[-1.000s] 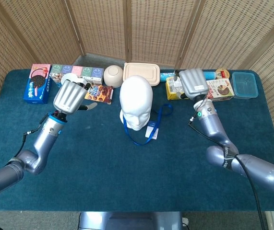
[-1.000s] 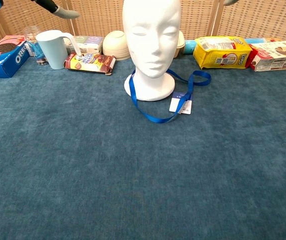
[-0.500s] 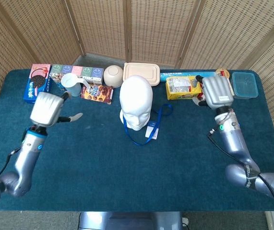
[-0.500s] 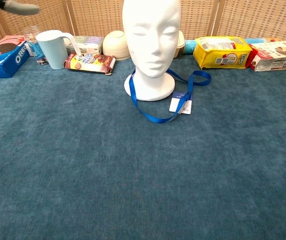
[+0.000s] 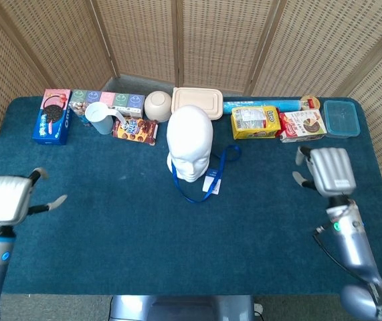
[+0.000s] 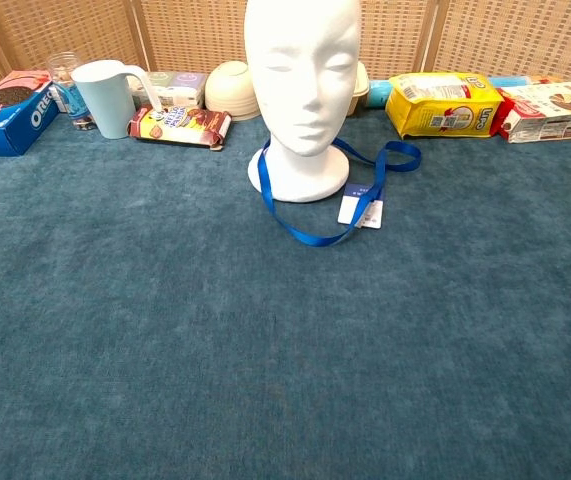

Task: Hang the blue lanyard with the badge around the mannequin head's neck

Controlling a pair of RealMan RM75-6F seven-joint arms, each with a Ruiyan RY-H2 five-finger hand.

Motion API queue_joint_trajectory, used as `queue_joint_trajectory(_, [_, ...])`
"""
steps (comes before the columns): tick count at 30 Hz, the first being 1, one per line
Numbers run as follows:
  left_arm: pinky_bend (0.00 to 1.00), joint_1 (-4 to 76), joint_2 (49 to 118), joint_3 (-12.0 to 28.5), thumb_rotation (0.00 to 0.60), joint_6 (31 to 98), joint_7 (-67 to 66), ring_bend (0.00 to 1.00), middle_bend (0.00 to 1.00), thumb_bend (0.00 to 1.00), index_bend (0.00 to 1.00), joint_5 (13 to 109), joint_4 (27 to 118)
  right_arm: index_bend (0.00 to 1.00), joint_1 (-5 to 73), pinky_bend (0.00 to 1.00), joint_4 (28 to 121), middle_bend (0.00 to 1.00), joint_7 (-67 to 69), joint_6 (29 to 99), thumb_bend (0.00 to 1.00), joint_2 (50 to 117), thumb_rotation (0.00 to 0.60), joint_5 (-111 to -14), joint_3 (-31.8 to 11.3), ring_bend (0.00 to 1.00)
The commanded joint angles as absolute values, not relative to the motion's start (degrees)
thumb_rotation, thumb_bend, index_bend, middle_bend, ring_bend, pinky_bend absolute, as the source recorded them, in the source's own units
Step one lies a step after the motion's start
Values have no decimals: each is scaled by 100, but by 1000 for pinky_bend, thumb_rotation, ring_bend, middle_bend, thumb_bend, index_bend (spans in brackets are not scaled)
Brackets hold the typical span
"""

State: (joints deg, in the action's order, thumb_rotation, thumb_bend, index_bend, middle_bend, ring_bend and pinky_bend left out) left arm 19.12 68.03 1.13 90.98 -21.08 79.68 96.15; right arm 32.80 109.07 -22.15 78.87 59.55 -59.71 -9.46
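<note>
1. The left robot hand (image 5: 7, 198) hangs over the left edge of the blue-covered counter (image 5: 110, 227), holding nothing, its fingers spread wide; only the head view shows it.
2. Along the back edge, from the left: an Oreo box (image 5: 52, 116), a row of small cartons (image 5: 107, 100), a pale blue jug (image 5: 100, 118) and a chocolate biscuit packet (image 5: 137, 130).
3. Next come a cream bowl (image 5: 157, 105) turned upside down and a beige lidded container (image 5: 197, 101).
4. The white mannequin head (image 5: 189, 142) stands upright near the middle of the counter.
5. The blue lanyard (image 6: 310, 236) runs around the base of the neck, touching it at the left side, and trails across the cloth to the front and right; it is looped around the neck, its front part lying on the counter.
6. Its badge (image 6: 362, 209) lies flat just right of the base.
7. Further right at the back: a yellow snack bag (image 5: 255, 122), a red-and-white box (image 5: 302, 126) and a blue lidded tub (image 5: 341, 118).
8. The right robot hand (image 5: 326, 171) hangs near the right edge, holding nothing, its fingers apart.
</note>
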Motion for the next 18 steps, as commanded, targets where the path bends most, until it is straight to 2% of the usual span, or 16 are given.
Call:
queue_joint_trajectory(1, [914,1436,6716,-193,240,9465,-1882,810,869,86,458,8188,9658,584,2817,977,11112,870,-2328,8321,275,5904,600,-6194,-649,967])
queue_joint_trajectory(9, [825,687,6686,-572,274,9784,-1780,759,826,88,467,8280,9637,589,2016,946,11221,827,-2483,9040,296,6052,600,-6708,-193,919])
queue_joint_trajectory(12, [775,448,6674,-696,307,9841,-1743,726,806,89,487,8312,9625,592,1729,946,11223,817,-2523,9299,303,6105,600,-6894,-64,905])
queue_joint_trajectory(18, [714,153,6754,-721,358,9971,-1656,697,783,105,528,8437,9496,603,1314,945,11141,800,-2587,9595,306,6213,600,-7156,81,884])
